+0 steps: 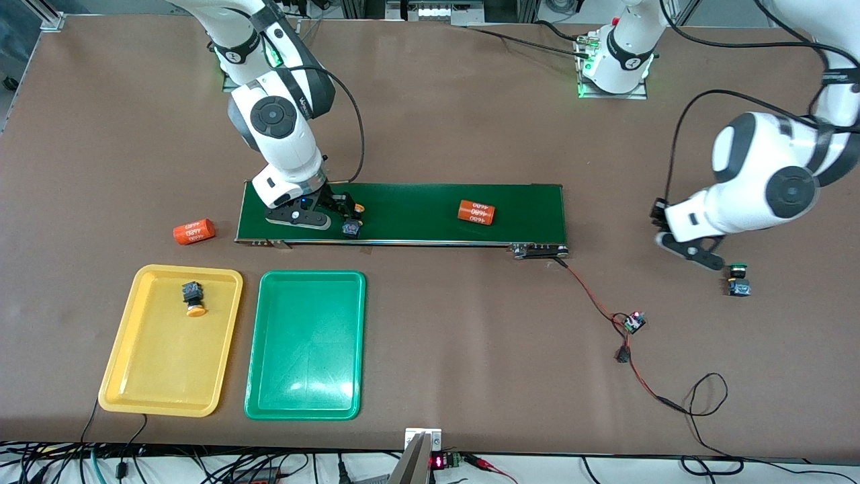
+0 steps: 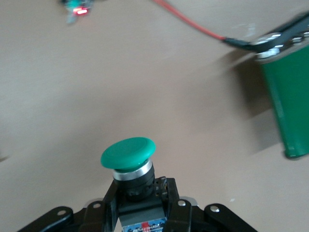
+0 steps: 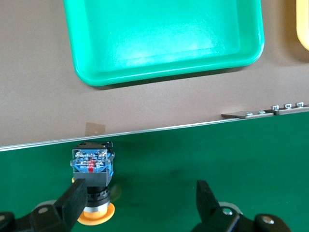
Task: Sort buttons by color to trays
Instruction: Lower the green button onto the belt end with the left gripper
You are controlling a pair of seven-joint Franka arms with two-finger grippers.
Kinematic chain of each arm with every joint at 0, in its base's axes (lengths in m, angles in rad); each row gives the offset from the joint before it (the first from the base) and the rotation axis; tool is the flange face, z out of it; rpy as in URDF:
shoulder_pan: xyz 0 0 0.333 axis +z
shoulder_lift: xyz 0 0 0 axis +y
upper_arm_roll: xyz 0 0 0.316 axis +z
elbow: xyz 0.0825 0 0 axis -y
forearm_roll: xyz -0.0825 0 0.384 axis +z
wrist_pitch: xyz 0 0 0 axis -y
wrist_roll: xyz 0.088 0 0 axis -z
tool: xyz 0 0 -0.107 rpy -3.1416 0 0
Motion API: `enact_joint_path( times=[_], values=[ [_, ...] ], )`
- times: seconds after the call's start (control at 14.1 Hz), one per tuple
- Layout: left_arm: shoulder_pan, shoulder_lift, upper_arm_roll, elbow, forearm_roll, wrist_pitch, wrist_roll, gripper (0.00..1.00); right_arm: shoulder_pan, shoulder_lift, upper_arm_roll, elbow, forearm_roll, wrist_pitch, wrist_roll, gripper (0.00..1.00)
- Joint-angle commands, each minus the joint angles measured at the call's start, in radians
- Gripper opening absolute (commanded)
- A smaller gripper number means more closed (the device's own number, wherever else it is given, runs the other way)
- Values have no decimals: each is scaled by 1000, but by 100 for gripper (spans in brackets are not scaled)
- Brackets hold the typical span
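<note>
A yellow-orange button (image 1: pixel 351 225) lies on the dark-green belt (image 1: pixel 437 202) at its edge toward the trays. My right gripper (image 1: pixel 344 214) is open around it, and in the right wrist view (image 3: pixel 141 193) the button (image 3: pixel 91 179) is against one finger with a wide gap to the other. My left gripper (image 1: pixel 729 272) is shut on a green button (image 1: pixel 738 279), well above the bare table at the left arm's end; the left wrist view (image 2: pixel 140 193) shows its cap (image 2: pixel 128 153). The yellow tray (image 1: pixel 134 376) holds one yellow-orange button (image 1: pixel 193 299). The green tray (image 1: pixel 306 376) holds nothing. A second green button lies on the table near my left gripper.
An orange cylinder (image 1: pixel 476 212) lies on the belt toward the left arm's end. Another orange cylinder (image 1: pixel 193 231) lies on the table beside the belt's other end. A small circuit board (image 1: pixel 633 321) with red and black wires trails from the belt's corner.
</note>
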Motion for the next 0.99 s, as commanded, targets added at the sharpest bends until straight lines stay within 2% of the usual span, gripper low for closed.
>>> enact_joint_path(
  times=[0.0, 0.21, 0.35, 0.5, 0.78, 0.92],
  values=[
    [-67, -22, 9, -24, -49, -1, -79, 0, 12, 21, -7, 31, -16, -16, 26, 100],
    [-150, -15, 9, -24, -63, 2, -193, 0, 12, 26, -7, 31, -16, -16, 29, 100],
    [-182, -1, 9, -24, -148, 15, -221, 0, 12, 26, -7, 32, -17, -14, 29, 100],
    [-214, 16, 9, -26, -185, 38, -239, 0, 12, 31, -7, 35, -17, -14, 29, 100],
    [-273, 65, 11, -26, -187, 106, -274, 0, 27, 40, -12, 38, -16, -14, 30, 100],
    [-273, 90, 12, -26, -187, 140, -276, 0, 49, 49, -39, 38, -16, -8, 30, 100]
  ],
)
